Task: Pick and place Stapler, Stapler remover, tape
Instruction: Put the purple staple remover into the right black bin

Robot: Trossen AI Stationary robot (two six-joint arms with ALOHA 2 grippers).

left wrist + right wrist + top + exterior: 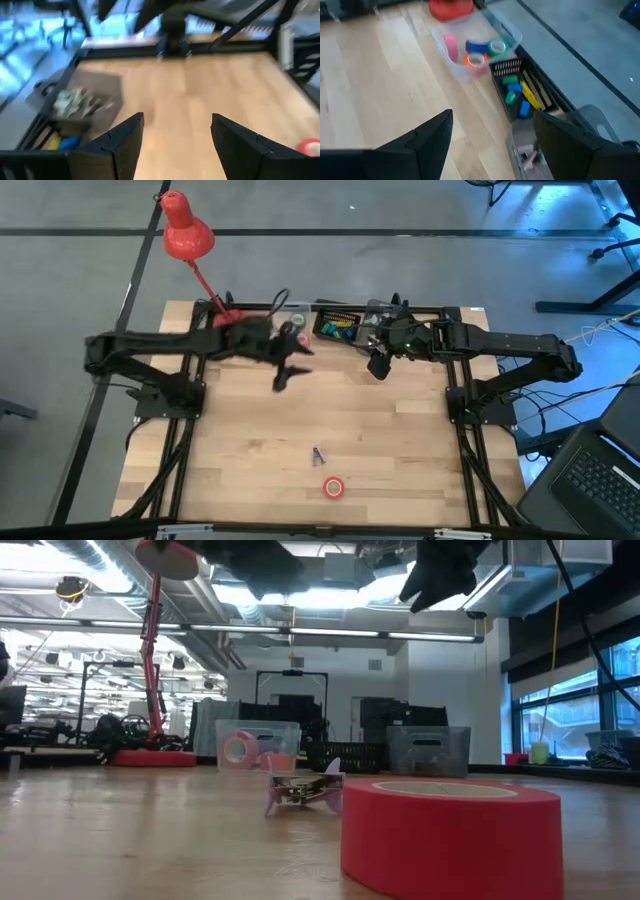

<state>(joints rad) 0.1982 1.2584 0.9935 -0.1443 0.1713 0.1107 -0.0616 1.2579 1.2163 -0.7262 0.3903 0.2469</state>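
Both empty, fingers wide: left gripper (284,376) nearest; drop straight over red tape (334,488) or stapler remover (318,455); right gripper (379,368) waiting by bins.

2 dark jointed arms, angular black jaws

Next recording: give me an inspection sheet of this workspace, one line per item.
Surface: wooden table, mostly bare.
Job's things: red tape roll near the front edge; staple remover just behind it; more tape rolls in a clear bin at the back.
Clutter: black tray of small coloured blocks; grey bin; red lamp at the back left.
Tools: left tool open, empty, above the table; right tool open, empty, near the bins.
Cables: some on the floor, right of the table.
Surroundings: open workshop; laptop at right.
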